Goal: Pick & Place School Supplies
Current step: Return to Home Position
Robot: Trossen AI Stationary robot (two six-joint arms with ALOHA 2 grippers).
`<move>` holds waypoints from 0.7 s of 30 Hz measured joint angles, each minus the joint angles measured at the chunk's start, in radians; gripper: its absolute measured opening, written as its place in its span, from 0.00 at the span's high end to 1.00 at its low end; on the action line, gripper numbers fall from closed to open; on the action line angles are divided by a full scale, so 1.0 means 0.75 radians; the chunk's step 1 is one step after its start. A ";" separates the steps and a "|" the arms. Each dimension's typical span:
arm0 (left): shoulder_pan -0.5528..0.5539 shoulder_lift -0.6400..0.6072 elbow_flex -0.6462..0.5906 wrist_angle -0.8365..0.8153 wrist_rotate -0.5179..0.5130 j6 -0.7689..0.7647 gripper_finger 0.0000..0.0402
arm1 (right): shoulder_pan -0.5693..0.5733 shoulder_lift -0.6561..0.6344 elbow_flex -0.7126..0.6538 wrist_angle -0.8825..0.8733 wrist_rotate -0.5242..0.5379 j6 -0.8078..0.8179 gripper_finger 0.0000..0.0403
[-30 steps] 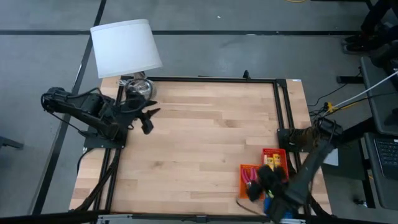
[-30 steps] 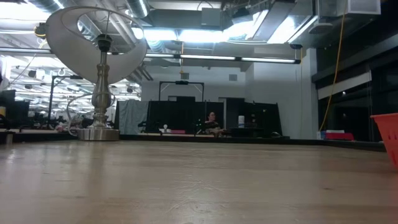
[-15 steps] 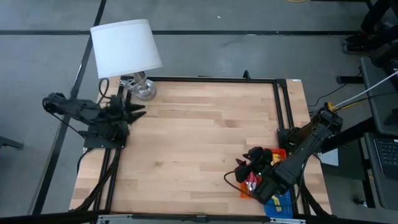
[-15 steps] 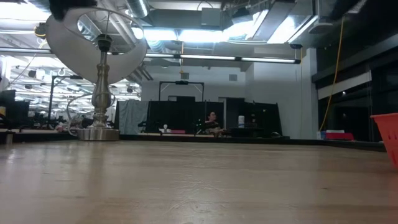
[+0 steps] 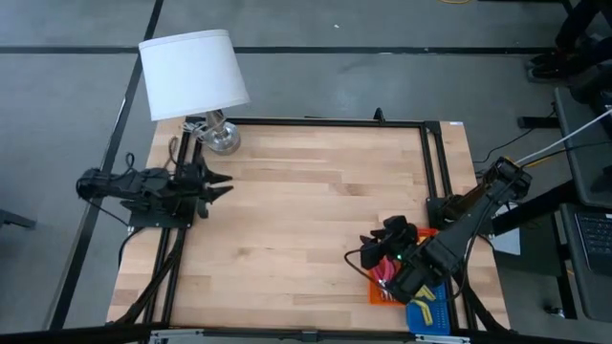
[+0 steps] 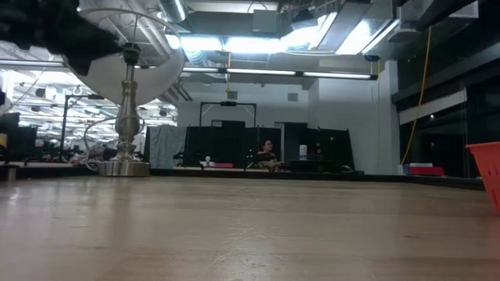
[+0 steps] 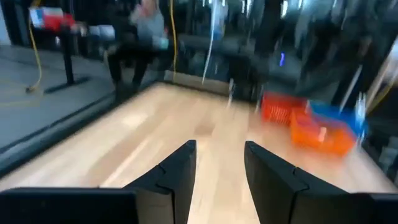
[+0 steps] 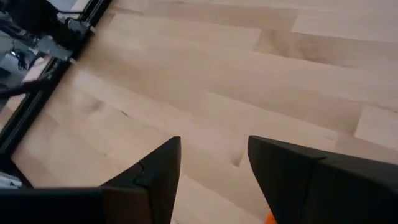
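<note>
The left hand (image 5: pixel 216 183) is held spread and empty at the table's (image 5: pixel 306 210) nine o'clock, the right hand (image 5: pixel 381 244) likewise at four o'clock.

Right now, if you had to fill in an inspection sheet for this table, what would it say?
Surface: wooden table, bare across the middle.
Job's things: red-handled tools in the orange tray; yellow pieces in the blue tray; anything else is hidden under the right arm.
Clutter: lamp at the corner near the left arm; red tray mostly covered.
Grippers: left gripper open and empty, at the table's left edge; right gripper open and empty, over the trays' inner side.
Cables: dark cable loops beside the orange tray.
Surroundings: a person sits far behind the table.
</note>
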 joint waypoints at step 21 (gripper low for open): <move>0.284 0.022 -0.306 0.451 0.237 0.112 0.67 | -0.038 0.002 -0.001 0.066 0.081 -0.185 0.53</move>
